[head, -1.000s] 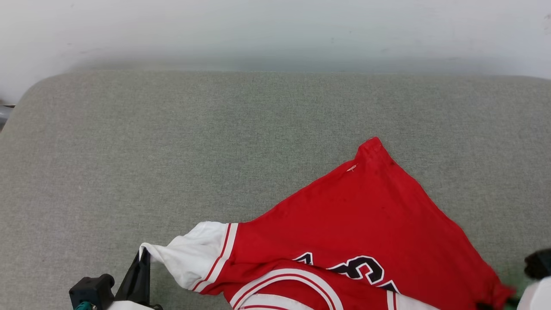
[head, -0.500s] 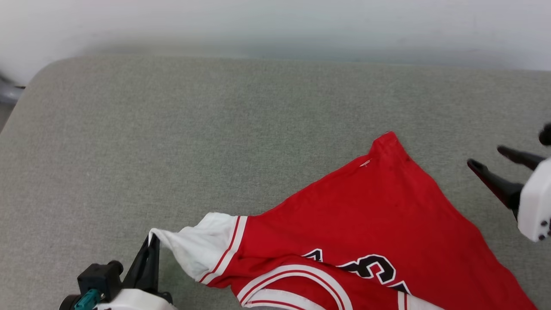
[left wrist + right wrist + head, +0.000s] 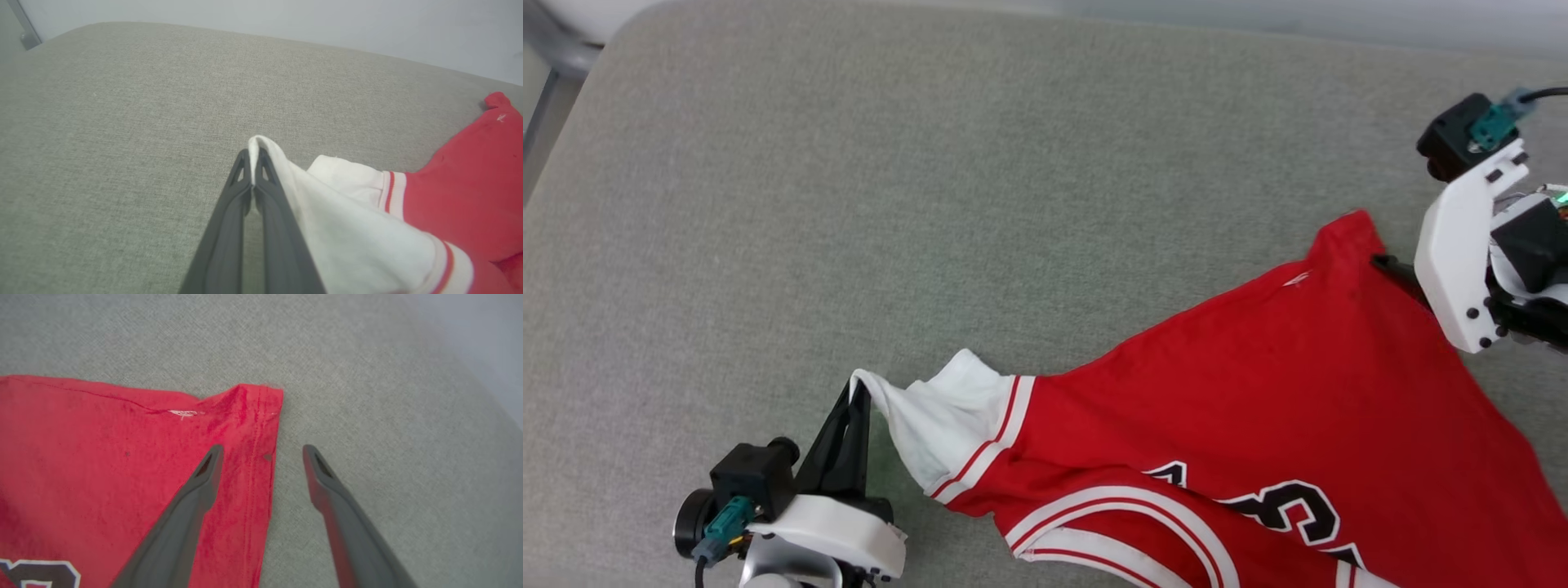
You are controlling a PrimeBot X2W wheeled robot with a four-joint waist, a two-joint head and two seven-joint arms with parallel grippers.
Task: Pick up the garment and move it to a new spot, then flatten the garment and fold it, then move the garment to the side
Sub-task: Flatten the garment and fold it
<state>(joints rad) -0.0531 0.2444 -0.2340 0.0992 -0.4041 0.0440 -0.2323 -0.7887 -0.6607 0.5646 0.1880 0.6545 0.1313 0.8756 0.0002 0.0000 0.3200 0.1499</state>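
One red jersey T-shirt with white sleeves (image 3: 1258, 392) lies near and right on the grey cloth worktop (image 3: 931, 204). The left gripper (image 3: 854, 394) pinches one sleeve (image 3: 939, 425) tight. The right gripper (image 3: 263, 451) stands wide open over its far corner.

The left end effector (image 3: 854, 398) and right end effector (image 3: 261, 451) each have two long dark tapering fingers (image 3: 226, 228), a white shell (image 3: 1454, 245) with dark screws (image 3: 1470, 313), and a black camera block (image 3: 756, 478) with a teal plug (image 3: 727, 518)

The right claw (image 3: 262, 449) spreads wide astride the garment (image 3: 102, 457) at its hemmed edge.
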